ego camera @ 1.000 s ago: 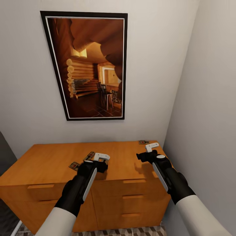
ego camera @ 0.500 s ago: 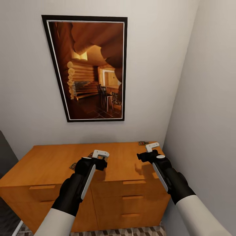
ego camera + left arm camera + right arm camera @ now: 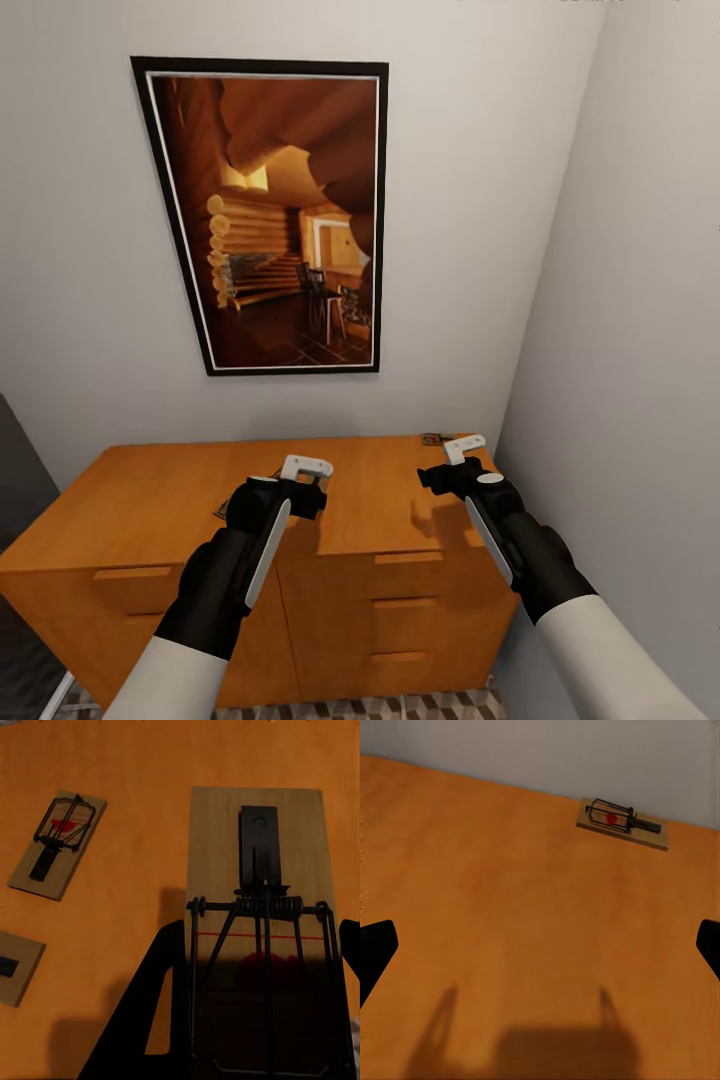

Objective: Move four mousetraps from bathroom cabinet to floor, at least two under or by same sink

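Right, status as I read it:
left gripper (image 3: 259,1020): clamped on a mousetrap (image 3: 259,907), above the cabinet (image 3: 150,500).
right gripper (image 3: 540,945): open, empty; another trap (image 3: 622,823) near the wall.
handling: light, stiff board; I'd pinch the edges, off the spring.

Even, soft, bright light; faint blurred shadows on the cabinet (image 3: 150,500) top; renders slightly soft.

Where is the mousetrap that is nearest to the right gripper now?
That mousetrap lies flat on the cabinet top, at its far right corner by the back wall, beyond the right gripper.
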Motion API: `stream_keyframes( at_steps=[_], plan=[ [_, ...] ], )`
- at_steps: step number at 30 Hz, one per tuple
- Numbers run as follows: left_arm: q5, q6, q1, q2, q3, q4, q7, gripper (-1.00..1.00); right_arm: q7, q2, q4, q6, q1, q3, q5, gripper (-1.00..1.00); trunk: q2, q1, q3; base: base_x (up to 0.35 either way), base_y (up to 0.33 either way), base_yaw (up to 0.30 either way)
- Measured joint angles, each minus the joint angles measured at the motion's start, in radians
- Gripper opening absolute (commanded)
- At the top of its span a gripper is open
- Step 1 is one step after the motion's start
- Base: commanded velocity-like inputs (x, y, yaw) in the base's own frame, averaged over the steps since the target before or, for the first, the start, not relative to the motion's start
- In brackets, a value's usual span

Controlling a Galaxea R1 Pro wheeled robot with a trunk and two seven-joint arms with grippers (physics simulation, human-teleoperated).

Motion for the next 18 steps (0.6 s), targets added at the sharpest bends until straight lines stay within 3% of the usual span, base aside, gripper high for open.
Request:
stream_keyframes(
  at_steps=[18],
  plan=[
    [0.000, -0.004, 0.000, 0.000, 0.000, 0.004, 0.000, -1.00, 0.000, 0.000, 0.002, 0.000, 0.000, -0.002, 0.000, 1.00, 0.126, -0.069, 0.057, 0.000, 0.000, 0.000]
  ],
)
